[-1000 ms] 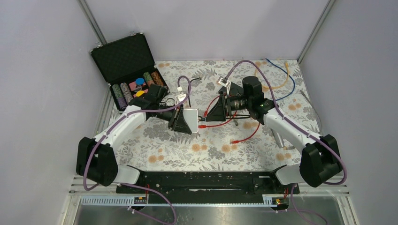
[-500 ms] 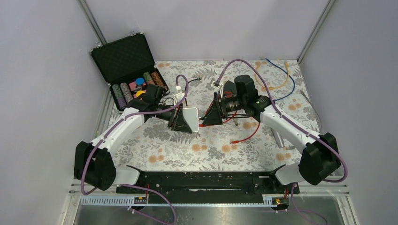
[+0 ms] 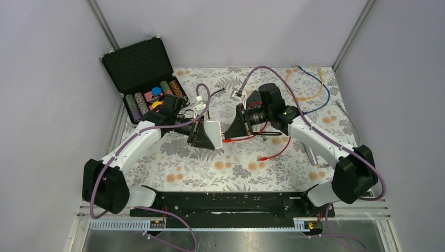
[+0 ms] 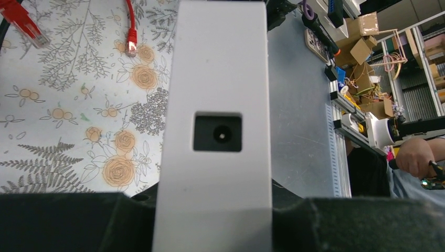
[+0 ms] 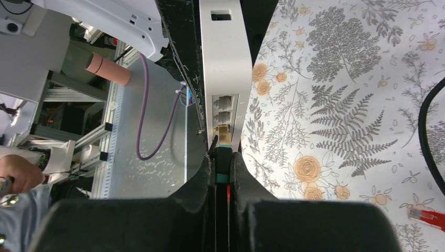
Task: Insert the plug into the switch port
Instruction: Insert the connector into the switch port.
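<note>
My left gripper (image 3: pixel 201 135) is shut on the white switch (image 3: pixel 213 129) and holds it on edge above the table. In the left wrist view the switch (image 4: pixel 215 173) stands between my black fingers (image 4: pixel 68 220), its round power socket (image 4: pixel 218 133) facing the camera. My right gripper (image 5: pixel 223 157) is shut on the plug (image 5: pixel 223 152), a dark body with a teal band and a clear tip. The tip sits at the mouth of the nearest port (image 5: pixel 223 134) in the switch's port row (image 5: pixel 224 107). How deep it sits is hidden. From above, the right gripper (image 3: pixel 234 127) almost meets the switch.
Red cables (image 3: pixel 273 151) trail on the floral cloth behind and right of the right gripper, with loose red plugs (image 4: pixel 131 37) (image 5: pixel 425 215). An open black case of poker chips (image 3: pixel 144 79) stands at the back left. Blue and yellow cables (image 3: pixel 315 86) lie back right. A black cable (image 5: pixel 427 136) curves nearby.
My right gripper has moved left to the switch's port side, bringing the plug up to the ports. The left arm and the switch have hardly moved.
</note>
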